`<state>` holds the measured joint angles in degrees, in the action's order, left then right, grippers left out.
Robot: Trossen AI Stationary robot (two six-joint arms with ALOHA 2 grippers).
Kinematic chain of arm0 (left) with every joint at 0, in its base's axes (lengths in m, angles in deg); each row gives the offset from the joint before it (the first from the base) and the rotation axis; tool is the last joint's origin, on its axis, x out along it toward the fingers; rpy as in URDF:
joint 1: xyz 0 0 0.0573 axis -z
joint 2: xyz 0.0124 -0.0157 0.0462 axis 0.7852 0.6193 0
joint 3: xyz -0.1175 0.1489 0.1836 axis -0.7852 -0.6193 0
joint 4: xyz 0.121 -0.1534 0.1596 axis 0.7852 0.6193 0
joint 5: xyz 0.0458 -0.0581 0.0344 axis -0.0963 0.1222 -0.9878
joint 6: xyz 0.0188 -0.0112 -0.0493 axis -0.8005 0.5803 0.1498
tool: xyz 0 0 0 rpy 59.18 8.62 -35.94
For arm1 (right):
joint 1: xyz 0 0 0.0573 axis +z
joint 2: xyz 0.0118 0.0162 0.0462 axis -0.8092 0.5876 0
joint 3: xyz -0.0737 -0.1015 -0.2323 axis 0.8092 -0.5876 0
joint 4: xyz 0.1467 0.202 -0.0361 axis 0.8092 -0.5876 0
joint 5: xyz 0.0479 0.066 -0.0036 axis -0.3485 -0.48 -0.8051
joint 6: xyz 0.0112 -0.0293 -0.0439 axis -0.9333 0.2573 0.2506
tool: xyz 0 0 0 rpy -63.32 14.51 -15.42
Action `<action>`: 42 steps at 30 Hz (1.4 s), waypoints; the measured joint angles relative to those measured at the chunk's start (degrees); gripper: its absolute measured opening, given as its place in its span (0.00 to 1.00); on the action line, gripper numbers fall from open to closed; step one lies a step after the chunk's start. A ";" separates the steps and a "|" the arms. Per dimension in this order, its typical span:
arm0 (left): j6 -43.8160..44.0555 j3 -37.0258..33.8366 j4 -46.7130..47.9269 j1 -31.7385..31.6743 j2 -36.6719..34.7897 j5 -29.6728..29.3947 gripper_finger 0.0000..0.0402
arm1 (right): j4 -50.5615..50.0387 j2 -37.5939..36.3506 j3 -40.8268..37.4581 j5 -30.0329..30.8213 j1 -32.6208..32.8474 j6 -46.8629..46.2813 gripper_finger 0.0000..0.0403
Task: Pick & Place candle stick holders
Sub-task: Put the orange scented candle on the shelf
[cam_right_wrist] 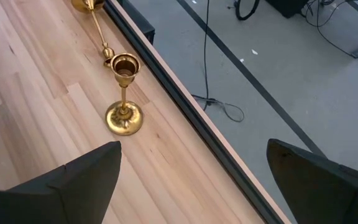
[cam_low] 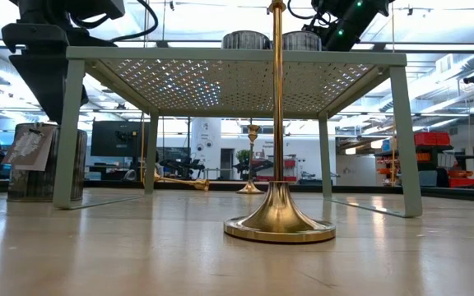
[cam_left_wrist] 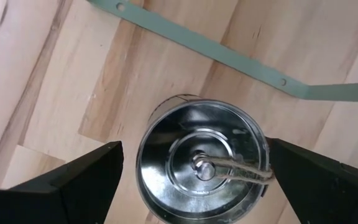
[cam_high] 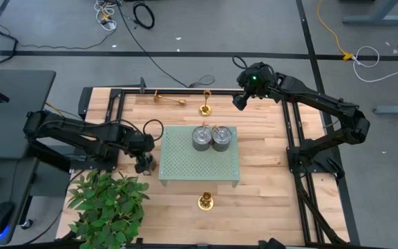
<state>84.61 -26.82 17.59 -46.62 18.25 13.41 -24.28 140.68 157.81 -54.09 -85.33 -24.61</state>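
Counting three candle stick holders [cam_high: 205,106], three tins [cam_high: 202,137], both grippers [cam_high: 239,101] gaping wide, empty.

the left arm reaches in from the left side, its links folded low and its wrist turned down, so the left gripper [cam_high: 144,163] hangs just off the left edge of the middle of the surface [cam_high: 268,173]. its two dark fingers [cam_left_wrist: 82,180] stand wide apart, nothing pinched between them. the right arm stretches from the right side across to the far edge, elbow bent, wrist angled downward. the right gripper [cam_high: 240,101] hovers there with its fingers [cam_right_wrist: 73,180] spread wide and holding nothing.
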 joint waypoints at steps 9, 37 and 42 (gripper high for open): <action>-0.02 0.08 -0.29 0.01 0.90 -0.13 0.99 | 0.00 0.00 0.00 0.00 0.02 0.00 0.99; -1.55 0.07 -0.39 1.91 8.22 3.12 0.99 | 3.17 0.04 -5.38 0.17 0.02 1.51 0.99; -1.51 0.07 -0.82 1.90 8.22 3.33 0.99 | 3.21 0.04 -5.38 0.17 0.02 1.51 0.99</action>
<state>83.10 -26.75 16.78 -44.72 26.47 16.74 -21.07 140.72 152.43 -53.92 -85.31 -23.10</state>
